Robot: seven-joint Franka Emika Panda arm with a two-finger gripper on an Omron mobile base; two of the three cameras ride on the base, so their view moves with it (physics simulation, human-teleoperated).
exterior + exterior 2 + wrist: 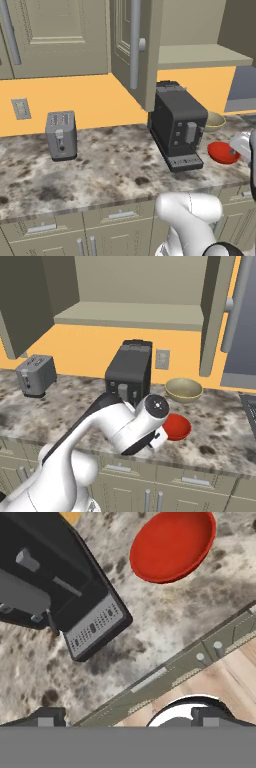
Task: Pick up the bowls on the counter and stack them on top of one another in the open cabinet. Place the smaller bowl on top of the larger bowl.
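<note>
Kitchen, rendered. Mottled stone counter (115, 165) bearing a black coffee machine (177, 125) just ahead of the gripper (128, 714) and a grey toaster (61, 135) well off beyond it. Olive wall cabinet (135, 313) above, door open; drawer fronts (75, 225) beneath the counter edge.

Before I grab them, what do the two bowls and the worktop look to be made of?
Red bowl: smooth and uniform, likely glazed ceramic or plastic. Tan bowl: matte olive-beige, perhaps stoneware; hard to say. Counter: mottled grey, cream and brown, looks like polished stone.

Black coffee machine (178, 126) and grey toaster (61, 135) — well apart, wall outlet (21, 108) behind.
</note>
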